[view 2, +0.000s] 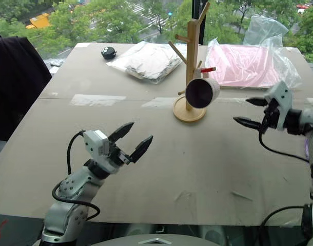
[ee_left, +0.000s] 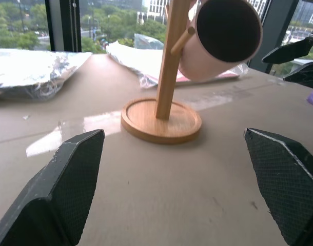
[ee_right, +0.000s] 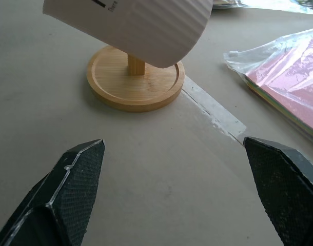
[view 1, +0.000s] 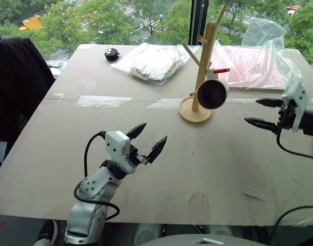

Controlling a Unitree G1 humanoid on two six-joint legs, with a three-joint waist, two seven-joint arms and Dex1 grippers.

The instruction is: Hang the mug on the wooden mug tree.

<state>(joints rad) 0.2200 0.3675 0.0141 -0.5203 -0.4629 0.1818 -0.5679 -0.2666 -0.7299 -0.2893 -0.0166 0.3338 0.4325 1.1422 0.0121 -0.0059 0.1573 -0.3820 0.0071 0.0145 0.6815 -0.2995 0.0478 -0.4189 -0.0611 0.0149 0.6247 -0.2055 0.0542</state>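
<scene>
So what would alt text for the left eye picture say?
A white mug hangs on a wooden mug tree standing on a tan table. Two robot arms hover nearby, the left gripper and right gripper with jaws open, holding nothing.

Smooth pale-wood mug tree (view 1: 202,77), glossy ceramic mug (view 1: 213,92)

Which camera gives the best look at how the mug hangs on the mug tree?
The left wrist view: the mug hangs close up from a peg of the mug tree, its dark mouth facing the camera. The two eye views show it smaller, below the red-tipped peg. The right wrist view shows just its ribbed white side above the round base.
</scene>
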